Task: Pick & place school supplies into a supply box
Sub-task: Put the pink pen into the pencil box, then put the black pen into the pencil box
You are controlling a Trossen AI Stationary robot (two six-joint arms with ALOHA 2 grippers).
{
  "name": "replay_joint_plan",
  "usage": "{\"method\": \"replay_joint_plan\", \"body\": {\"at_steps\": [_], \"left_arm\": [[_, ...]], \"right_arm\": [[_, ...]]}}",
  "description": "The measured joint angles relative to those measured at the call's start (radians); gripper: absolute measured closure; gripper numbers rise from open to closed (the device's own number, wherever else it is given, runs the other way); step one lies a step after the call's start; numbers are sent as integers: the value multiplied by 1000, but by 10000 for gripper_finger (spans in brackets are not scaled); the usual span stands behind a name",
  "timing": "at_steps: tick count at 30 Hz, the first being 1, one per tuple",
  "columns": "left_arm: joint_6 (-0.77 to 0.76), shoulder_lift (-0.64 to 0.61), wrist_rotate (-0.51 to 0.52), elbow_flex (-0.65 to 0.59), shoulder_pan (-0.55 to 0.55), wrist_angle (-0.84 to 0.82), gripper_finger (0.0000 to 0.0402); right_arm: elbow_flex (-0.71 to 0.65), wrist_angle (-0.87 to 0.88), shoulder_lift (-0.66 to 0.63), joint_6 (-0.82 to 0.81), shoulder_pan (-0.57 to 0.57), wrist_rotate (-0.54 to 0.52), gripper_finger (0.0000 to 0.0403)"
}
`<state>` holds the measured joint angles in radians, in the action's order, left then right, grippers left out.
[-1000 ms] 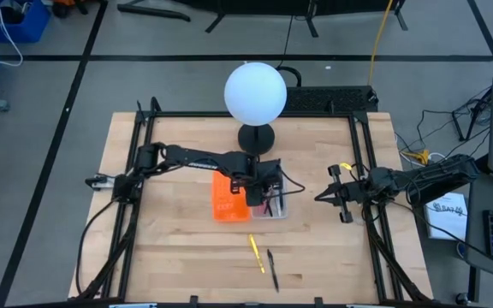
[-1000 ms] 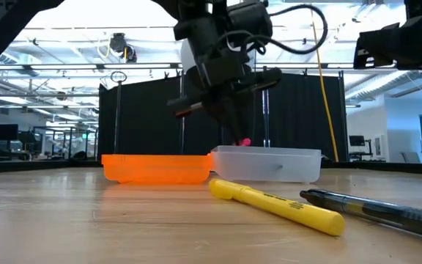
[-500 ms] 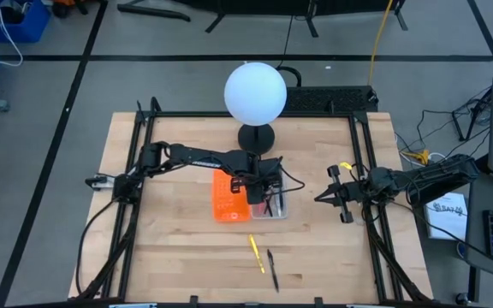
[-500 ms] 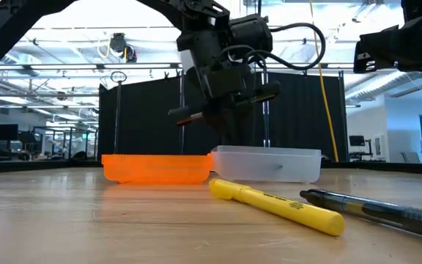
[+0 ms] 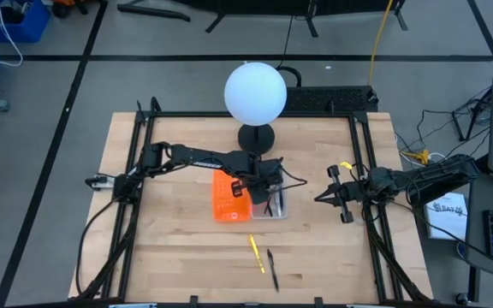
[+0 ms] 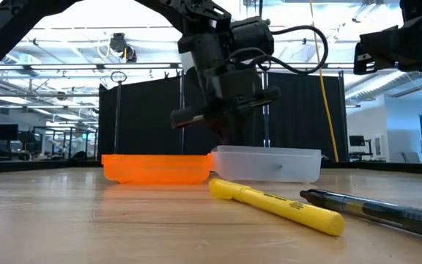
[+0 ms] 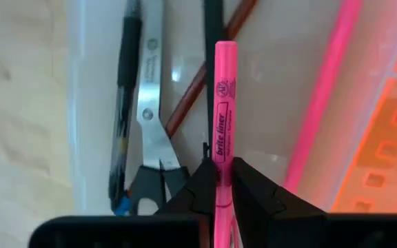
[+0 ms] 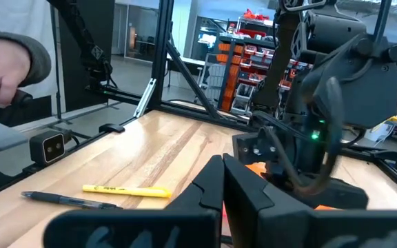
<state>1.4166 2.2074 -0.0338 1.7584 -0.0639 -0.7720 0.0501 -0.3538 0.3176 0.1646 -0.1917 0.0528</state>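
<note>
My left gripper (image 5: 264, 190) hangs over the supply box (image 5: 272, 206), a clear tray that also shows in the low view (image 6: 269, 165). It is shut on a pink highlighter (image 7: 224, 117). In the tray lie the scissors (image 7: 150, 117), a black pen (image 7: 124, 83) and a brown pencil (image 7: 209, 72). A yellow highlighter (image 5: 256, 253) and a black pen (image 5: 272, 266) lie flat on the wood nearer the near edge. My right gripper (image 5: 322, 197) waits shut toward the table's right side, touching nothing. My left gripper pinches the pink highlighter's barrel at its printed label (image 7: 220, 148) between the two fingertips (image 7: 202, 186). It comes from above, slanting down into the tray. The highlighter points forward past the fingertips, its free end (image 7: 225, 48) over the tray floor; whether it touches there I cannot tell.
The orange perforated piece (image 5: 228, 198) lies against the tray's left side. A lamp with a white globe (image 5: 255, 92) stands just beyond the tray. The black frame rails (image 5: 368, 171) edge the table. A person's hand (image 8: 5, 62) shows beyond the table in the right wrist view.
My left gripper, still shut on the pink highlighter, has sunk a little over the tray and tipped more level. The highlighter's pink end, which showed just above the tray's wall in the low view, no longer shows there.
</note>
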Motion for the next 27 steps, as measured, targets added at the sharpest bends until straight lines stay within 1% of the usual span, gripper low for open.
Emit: {"method": "replay_joint_plan", "body": {"at_steps": [2, 4, 7, 10, 14, 16, 19, 21, 23, 25, 27], "left_arm": [[-47, 0, 0, 0, 0, 4, 359], [-46, 0, 1, 0, 1, 1, 348], [29, 0, 22, 0, 9, -28, 330], [106, 0, 36, 0, 21, -47, 321], [120, -1, 50, 0, 31, -29, 321], [130, -1, 98, 0, 36, -26, 319], [168, -6, 198, 0, 50, -26, 320], [175, -22, 226, 0, 62, -35, 325], [140, -54, 194, 0, 81, -49, 335], [74, -101, 126, 0, 101, -65, 353], [5, -155, 76, 0, 125, -80, 379]], "right_arm": [[0, 0, 0, 0, 0, 0, 403], [-1, -2, 0, 0, 0, 0, 403], [-1, -18, 0, 0, 0, 0, 403], [-1, -23, 0, -13, 0, 0, 403], [-1, -23, 0, -19, 0, -25, 403], [-1, -24, 0, -31, 0, -54, 403], [-1, -23, 0, -85, 0, -84, 403], [-1, -23, 0, -115, 0, -84, 403], [-1, -1, 0, -126, 0, -85, 403], [-1, 24, 0, -127, 0, -90, 403], [-1, 34, 0, -138, -2, -131, 403]]}}
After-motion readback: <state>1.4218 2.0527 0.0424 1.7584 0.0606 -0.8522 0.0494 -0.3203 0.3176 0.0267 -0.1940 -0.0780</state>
